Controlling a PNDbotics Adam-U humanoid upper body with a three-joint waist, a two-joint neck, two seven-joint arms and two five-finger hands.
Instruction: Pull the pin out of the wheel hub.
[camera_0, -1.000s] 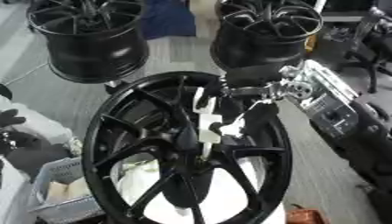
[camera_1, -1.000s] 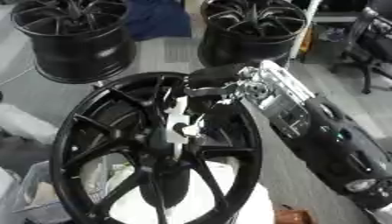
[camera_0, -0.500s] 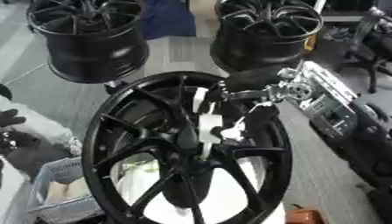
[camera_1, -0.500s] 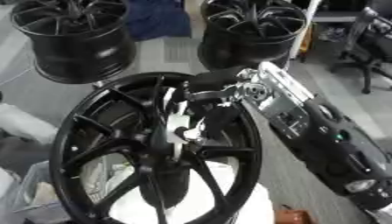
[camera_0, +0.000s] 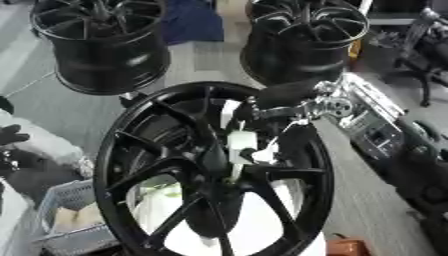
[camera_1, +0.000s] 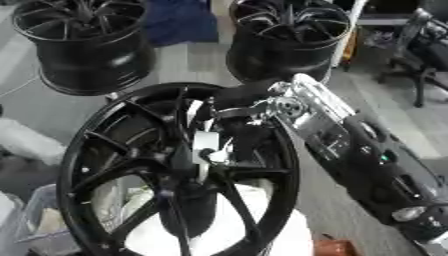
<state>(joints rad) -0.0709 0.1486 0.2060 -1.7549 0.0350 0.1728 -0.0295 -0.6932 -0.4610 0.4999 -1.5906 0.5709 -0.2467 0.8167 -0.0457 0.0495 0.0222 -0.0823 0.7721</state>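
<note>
Grey floor open around black wheel hub, right hand over its upper rim, grip unclear

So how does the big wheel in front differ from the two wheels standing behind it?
The front wheel hub fills most of the view with its spoked face toward the camera, while the two rear wheels look smaller and show their barrels. The front one has a white piece at its centre and the right hand reaching over its rim; the rear ones stand untouched. All three are black and multi-spoked.
</note>
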